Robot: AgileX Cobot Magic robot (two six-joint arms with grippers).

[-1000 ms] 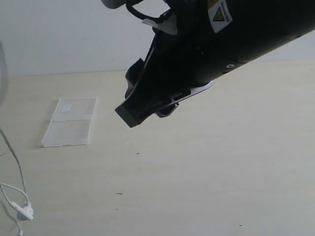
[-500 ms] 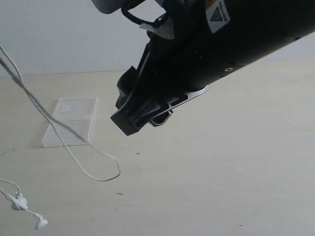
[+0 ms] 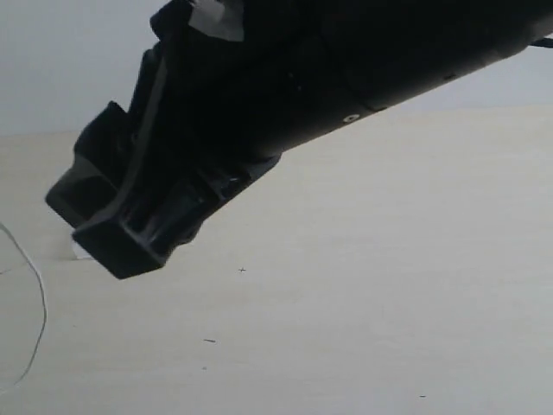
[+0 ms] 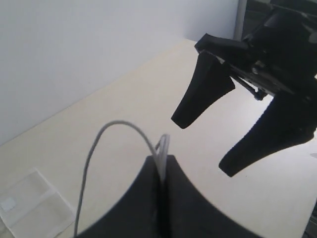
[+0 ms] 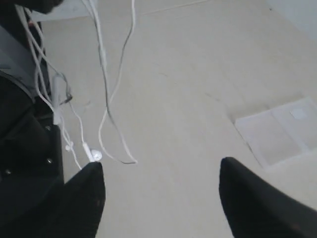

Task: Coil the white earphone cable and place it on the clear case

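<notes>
- Left hand (image 4: pixel 161 166): fingers clamped together on the white earphone cable (image 4: pixel 117 124). A loop of it arcs up out of the pinch and drops away to one side.
- Right hand (image 5: pixel 161 166): jaws well apart, gap between them clear, holding nothing. It hangs above the worktop (image 5: pixel 198 74) and faces the left hand in the left wrist view.
- Cable in the right wrist view: several strands hang down beside the left arm (image 5: pixel 20 148), and one slack loop hangs in the air above the worktop. An earbud (image 5: pixel 95 156) sits low at the strand ends; can't tell if it touches the surface.
- Clear case (image 5: pixel 280 131): lies flat on the worktop, two halves side by side, well apart from the cable.
- Exterior view: the right arm (image 3: pixel 259 86) blocks much of the upper frame and the case is almost fully hidden behind it. Only a thin curve of cable shows at the left edge.
</notes>
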